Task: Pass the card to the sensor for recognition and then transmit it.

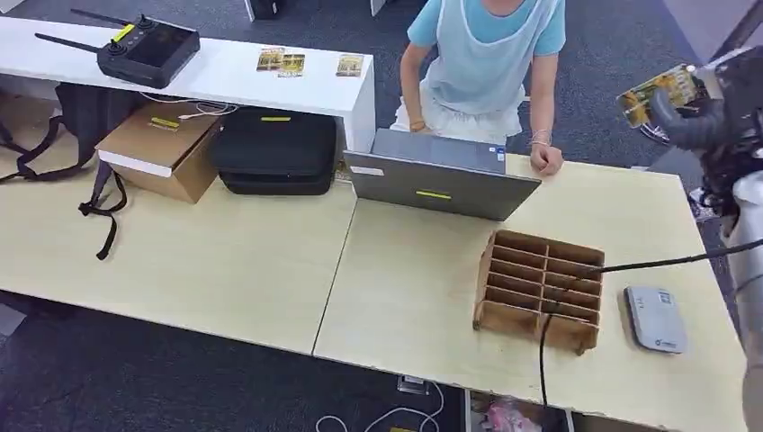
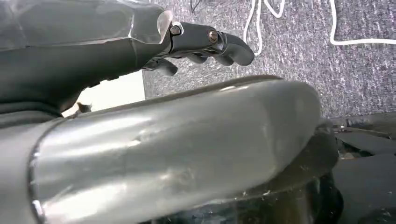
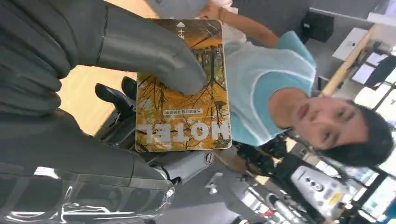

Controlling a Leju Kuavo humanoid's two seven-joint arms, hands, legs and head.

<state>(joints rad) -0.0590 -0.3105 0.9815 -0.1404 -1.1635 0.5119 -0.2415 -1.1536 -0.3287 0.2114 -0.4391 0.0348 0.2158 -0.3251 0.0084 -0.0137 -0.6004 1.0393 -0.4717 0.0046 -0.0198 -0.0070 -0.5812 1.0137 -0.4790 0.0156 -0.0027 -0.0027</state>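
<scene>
My right hand [image 1: 700, 112] is raised at the far right, above the table's right end, and holds a yellow hotel card [image 1: 655, 94]. Up close, the thumb [image 3: 154, 51] presses the card [image 3: 187, 107] against the darker fingers behind it; the card shows autumn trees and the word HOTEL. The sensor [image 1: 655, 318], a small grey-white pad, lies flat on the table near the right edge, well below the raised card. My left hand [image 2: 201, 42] hangs over grey carpet, its fingers loosely apart with nothing in them.
A wooden divided box [image 1: 540, 288] stands left of the sensor, with a black cable [image 1: 666, 263] running over it. A grey laptop [image 1: 441, 175] sits behind it, and a person [image 1: 490, 63] in light blue stands at the table's far side. More cards [image 1: 282, 61] lie on the white shelf.
</scene>
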